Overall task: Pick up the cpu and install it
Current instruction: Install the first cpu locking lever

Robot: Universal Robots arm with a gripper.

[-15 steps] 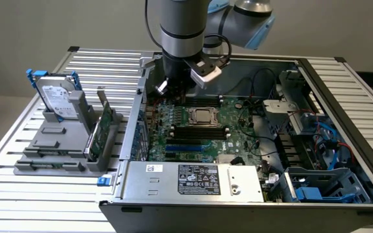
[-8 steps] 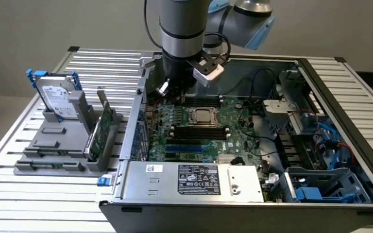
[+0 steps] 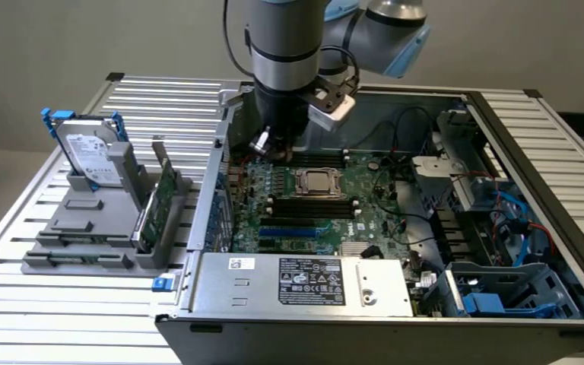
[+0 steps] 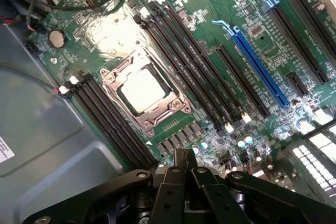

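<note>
CPU (image 4: 143,90) sits in the socket (image 4: 144,94) on the motherboard (image 4: 252,30), its silvery top framed on all four sides by the metal socket bracket; in the exterior view you see it (image 3: 315,181) near the middle of the board, inside the open computer case (image 3: 535,190). Your claw (image 4: 185,157) is clenched, fingers pressed together with nothing between them, and it hangs above the board apart from the chip, over the ends of the black memory slots (image 4: 194,72). From the exterior view the claw (image 3: 262,143) is close to the case wall on that view's left, with the arm (image 3: 287,53) coming down from above.

Black memory slots flank the socket on both sides, so the room around the chip is narrow. A long blue expansion slot (image 4: 260,66) lies further out among black ones. Inside the case, a labelled silver power supply (image 3: 307,280) fills the near edge, and a blue plastic drive cage (image 3: 505,293) with cables (image 3: 520,220) occupies the side at the exterior view's right.

Outside the case, on the slatted metal worktop (image 3: 28,304), a grey holder (image 3: 89,236) carries a hard drive (image 3: 91,160) standing upright in a blue bracket and a green circuit card (image 3: 162,201) on edge, both well apart from the claw.
</note>
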